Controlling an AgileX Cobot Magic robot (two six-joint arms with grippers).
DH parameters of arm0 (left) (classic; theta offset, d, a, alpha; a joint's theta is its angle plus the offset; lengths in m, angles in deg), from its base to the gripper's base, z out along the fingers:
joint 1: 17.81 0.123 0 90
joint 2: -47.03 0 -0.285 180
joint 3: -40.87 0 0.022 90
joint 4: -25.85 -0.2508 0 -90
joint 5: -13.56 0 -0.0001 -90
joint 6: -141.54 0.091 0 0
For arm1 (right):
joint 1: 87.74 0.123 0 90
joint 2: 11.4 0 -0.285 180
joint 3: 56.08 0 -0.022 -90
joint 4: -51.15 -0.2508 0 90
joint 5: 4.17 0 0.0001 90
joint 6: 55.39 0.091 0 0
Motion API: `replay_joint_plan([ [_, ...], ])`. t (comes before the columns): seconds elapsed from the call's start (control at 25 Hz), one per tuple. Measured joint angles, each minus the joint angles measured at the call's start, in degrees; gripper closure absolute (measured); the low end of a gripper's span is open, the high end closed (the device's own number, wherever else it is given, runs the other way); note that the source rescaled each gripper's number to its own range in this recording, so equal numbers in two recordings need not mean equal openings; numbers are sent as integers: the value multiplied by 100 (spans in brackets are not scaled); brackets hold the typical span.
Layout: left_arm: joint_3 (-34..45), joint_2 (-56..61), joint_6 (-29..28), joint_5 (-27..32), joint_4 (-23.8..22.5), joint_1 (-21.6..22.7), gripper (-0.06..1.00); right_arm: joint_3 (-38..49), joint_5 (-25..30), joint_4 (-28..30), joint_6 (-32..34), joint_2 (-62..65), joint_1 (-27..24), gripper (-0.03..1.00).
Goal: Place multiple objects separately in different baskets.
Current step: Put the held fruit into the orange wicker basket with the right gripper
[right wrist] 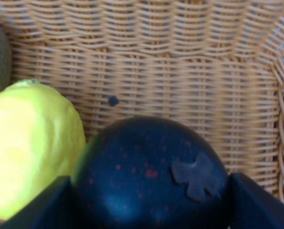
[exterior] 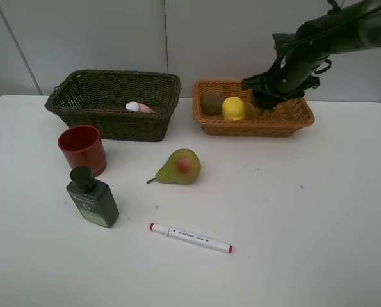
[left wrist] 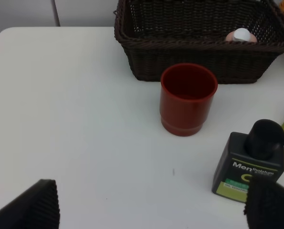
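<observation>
My right gripper [exterior: 267,96] hangs low inside the light orange basket [exterior: 260,125], shut on the dark green round fruit [right wrist: 146,176]. Close beside that fruit lies the yellow lemon [right wrist: 32,143], with the brown kiwi [exterior: 210,102] further left. The pink bottle [exterior: 139,107] lies in the dark basket [exterior: 68,105]. On the table are the pear [exterior: 180,166], the red cup [exterior: 82,149], the dark green bottle [exterior: 92,197] and the white marker [exterior: 190,237]. My left gripper [left wrist: 151,210] is open above the table, short of the cup [left wrist: 187,98] and the bottle [left wrist: 249,162].
Both baskets stand side by side along the back of the white table, in front of a pale wall. The left arm does not show in the exterior high view. The cup stands just in front of the dark basket [left wrist: 194,62].
</observation>
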Motion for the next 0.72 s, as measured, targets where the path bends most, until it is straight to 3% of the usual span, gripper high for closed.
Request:
replay_joint_plan([
  [0.72,0,0,0,0,0,0,-6,0,57,-19,112,0,0,33],
])
